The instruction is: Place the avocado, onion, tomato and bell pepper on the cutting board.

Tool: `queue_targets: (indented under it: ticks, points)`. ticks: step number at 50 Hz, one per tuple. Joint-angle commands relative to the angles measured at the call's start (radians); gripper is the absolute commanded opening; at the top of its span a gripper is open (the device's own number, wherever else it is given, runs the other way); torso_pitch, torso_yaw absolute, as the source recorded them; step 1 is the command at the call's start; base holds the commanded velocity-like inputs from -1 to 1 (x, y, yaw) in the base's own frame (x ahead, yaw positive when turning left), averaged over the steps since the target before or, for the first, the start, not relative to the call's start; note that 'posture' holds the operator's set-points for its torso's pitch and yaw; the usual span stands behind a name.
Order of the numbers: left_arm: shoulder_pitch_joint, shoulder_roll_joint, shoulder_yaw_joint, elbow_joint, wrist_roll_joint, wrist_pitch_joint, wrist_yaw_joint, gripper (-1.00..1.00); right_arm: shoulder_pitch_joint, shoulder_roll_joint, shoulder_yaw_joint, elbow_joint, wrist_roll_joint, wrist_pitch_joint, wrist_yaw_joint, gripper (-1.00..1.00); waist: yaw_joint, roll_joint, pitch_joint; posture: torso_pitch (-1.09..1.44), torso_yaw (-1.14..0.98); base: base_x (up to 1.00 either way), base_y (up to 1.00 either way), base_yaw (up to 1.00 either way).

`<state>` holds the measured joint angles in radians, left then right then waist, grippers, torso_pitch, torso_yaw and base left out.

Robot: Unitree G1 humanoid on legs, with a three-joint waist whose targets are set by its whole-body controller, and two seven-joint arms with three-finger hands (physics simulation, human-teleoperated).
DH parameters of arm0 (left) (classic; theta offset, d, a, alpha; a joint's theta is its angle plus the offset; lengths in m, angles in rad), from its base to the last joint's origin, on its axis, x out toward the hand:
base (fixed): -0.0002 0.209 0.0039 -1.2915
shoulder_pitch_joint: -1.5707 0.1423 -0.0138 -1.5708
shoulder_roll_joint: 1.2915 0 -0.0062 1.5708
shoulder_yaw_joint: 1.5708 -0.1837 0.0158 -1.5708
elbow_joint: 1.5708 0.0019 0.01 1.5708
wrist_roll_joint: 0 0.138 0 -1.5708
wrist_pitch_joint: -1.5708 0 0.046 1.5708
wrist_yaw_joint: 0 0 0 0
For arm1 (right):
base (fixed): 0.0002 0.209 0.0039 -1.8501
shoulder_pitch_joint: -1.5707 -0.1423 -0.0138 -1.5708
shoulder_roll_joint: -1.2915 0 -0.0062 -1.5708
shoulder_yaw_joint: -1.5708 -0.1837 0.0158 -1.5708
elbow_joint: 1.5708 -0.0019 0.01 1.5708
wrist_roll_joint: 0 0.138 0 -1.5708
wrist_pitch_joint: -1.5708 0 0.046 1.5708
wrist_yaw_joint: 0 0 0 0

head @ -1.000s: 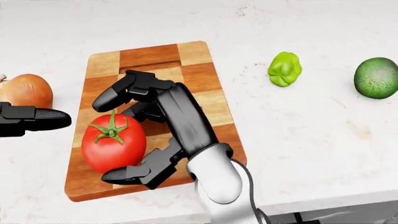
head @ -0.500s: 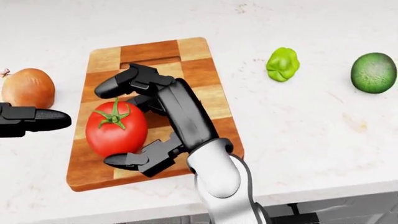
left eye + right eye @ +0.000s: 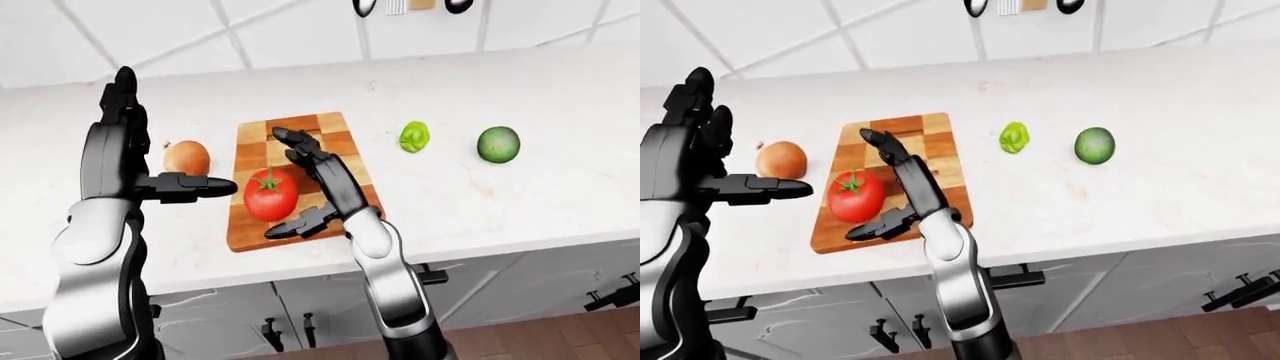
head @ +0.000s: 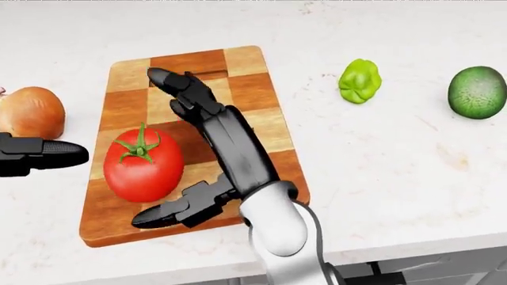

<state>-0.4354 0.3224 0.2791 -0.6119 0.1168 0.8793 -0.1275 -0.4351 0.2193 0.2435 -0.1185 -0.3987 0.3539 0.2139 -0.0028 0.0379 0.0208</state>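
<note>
Desk [image 4: 380,178]: white, carries everything. Cutting board [image 4: 245,71] is my landmark. Tomato [image 4: 142,165] sits on the board's lower left part, stem up. My right hand [image 4: 178,148] lies over the board just right of the tomato, fingers spread, gripping nothing; upper fingers reach toward the board's top edge, thumb below the tomato. My left hand [image 3: 150,161] is raised left of the board, fingers spread, one pointing toward the tomato. Onion [image 4: 31,113] is off the board, left. Avocado [image 4: 477,92] is far right of the board. Bell pepper [image 4: 361,81] lies between board and avocado.
</note>
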Motion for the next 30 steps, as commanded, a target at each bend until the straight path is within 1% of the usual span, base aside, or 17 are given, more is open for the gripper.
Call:
queue_targets:
  ticks: [1,3,7,11,15,18,19,22,25,27,28,30]
  points:
    - [-0.025,0.013,0.011,-0.026,0.006,-0.029,0.006,1.0,-0.026,0.01,0.006,-0.046,0.003,-0.021,-0.003,0.97,0.0,0.007,-0.022,0.0,0.0,0.0,0.0,0.0]
    - [-0.025,0.012,0.009,-0.024,0.007,-0.031,0.007,1.0,-0.032,0.009,0.002,-0.048,0.004,-0.017,-0.003,1.0,0.0,0.007,-0.023,0.0,0.0,0.0,0.0,0.0]
    - [-0.026,0.014,0.012,-0.028,0.005,-0.028,0.005,1.0,-0.041,0.011,-0.001,-0.069,0.008,0.003,-0.002,1.0,-0.001,0.007,-0.024,0.0,0.0,0.0,0.0,0.0]
    - [-0.025,0.015,0.012,-0.028,0.005,-0.027,0.004,1.0,-0.065,0.01,-0.01,-0.122,0.018,0.056,0.013,1.0,-0.001,0.006,-0.023,0.0,0.0,0.0,0.0,0.0]
    - [-0.023,0.018,0.017,-0.029,0.003,-0.025,0.002,1.0,-0.103,-0.004,-0.042,-0.166,0.047,0.109,0.019,1.0,-0.001,0.006,-0.022,0.0,0.0,0.0,0.0,0.0]
    - [-0.024,0.018,0.014,-0.025,0.004,-0.026,0.004,1.0,-0.184,-0.057,-0.11,-0.156,0.074,0.13,0.008,1.0,-0.002,0.005,-0.02,0.0,0.0,0.0,0.0,0.0]
    - [-0.024,0.017,0.014,-0.024,0.004,-0.026,0.004,1.0,-0.198,-0.069,-0.119,-0.155,0.082,0.137,0.001,1.0,-0.002,0.004,-0.02,0.0,0.0,0.0,0.0,0.0]
    - [-0.028,0.018,0.013,-0.022,0.005,-0.025,0.006,1.0,-0.278,-0.13,-0.175,-0.11,0.115,0.138,-0.015,1.0,-0.002,0.001,-0.019,0.0,0.0,0.0,0.0,0.0]
    - [-0.028,0.018,0.014,-0.023,0.004,-0.024,0.005,1.0,-0.327,-0.176,-0.207,-0.078,0.149,0.135,-0.035,1.0,-0.002,-0.002,-0.018,0.0,0.0,0.0,0.0,0.0]
    - [-0.028,0.02,0.013,-0.024,0.005,-0.024,0.005,1.0,-0.325,-0.205,-0.211,-0.137,0.157,0.18,-0.028,1.0,-0.003,-0.004,-0.017,0.0,0.0,0.0,0.0,0.0]
    - [-0.028,0.02,0.014,-0.025,0.005,-0.023,0.004,1.0,-0.343,-0.218,-0.226,-0.136,0.158,0.191,-0.043,1.0,-0.002,-0.006,-0.017,0.0,0.0,0.0,0.0,0.0]
    - [-0.027,0.02,0.012,-0.024,0.006,-0.023,0.004,1.0,-0.369,-0.24,-0.239,-0.112,0.163,0.193,-0.067,1.0,0.0,-0.007,-0.014,0.0,0.0,0.0,0.0,0.0]
